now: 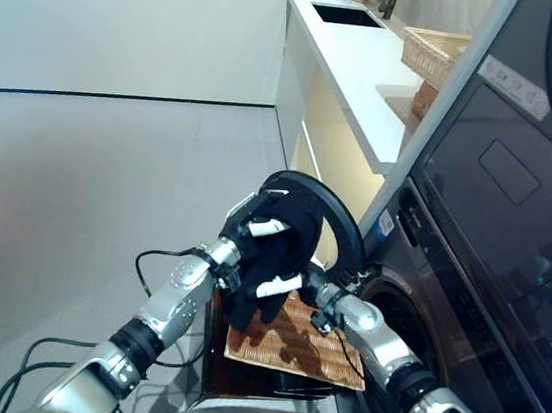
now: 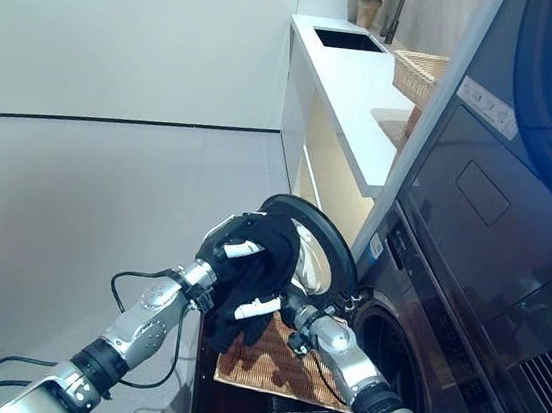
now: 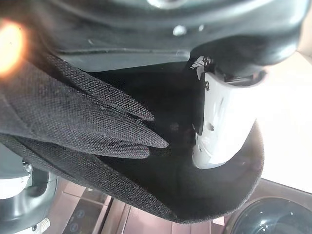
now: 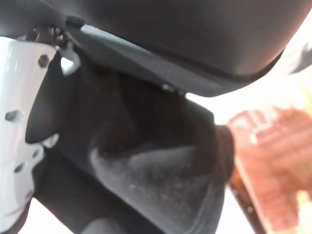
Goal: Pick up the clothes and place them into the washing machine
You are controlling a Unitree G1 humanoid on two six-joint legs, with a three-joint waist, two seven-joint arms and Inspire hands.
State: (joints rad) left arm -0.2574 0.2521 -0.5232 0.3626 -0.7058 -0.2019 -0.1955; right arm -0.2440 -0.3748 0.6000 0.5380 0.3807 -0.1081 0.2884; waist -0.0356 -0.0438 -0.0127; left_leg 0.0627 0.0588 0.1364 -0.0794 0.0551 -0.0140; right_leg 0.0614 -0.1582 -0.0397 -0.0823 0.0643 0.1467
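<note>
A black garment (image 1: 286, 248) hangs bunched between both hands, in front of the washing machine's open round door (image 1: 346, 233). My left hand (image 1: 267, 228) grips its upper part, thumb pinched on the cloth (image 3: 87, 117). My right hand (image 1: 278, 288) reaches for the lower part from the machine's side, its thumb (image 4: 14, 146) pressed against the dark cloth (image 4: 161, 180). The washing machine's drum opening (image 1: 397, 307) lies just right of the hands, partly hidden by my right arm. A loose end of the garment dangles over a wicker basket (image 1: 299, 350).
The wicker basket rests on a dark stand below the hands. A dryer (image 1: 521, 176) is stacked above the washer. A white counter (image 1: 354, 65) with a sink (image 1: 345, 16) and a second wicker basket (image 1: 434, 53) runs along the back. Open grey floor (image 1: 76, 192) lies to the left.
</note>
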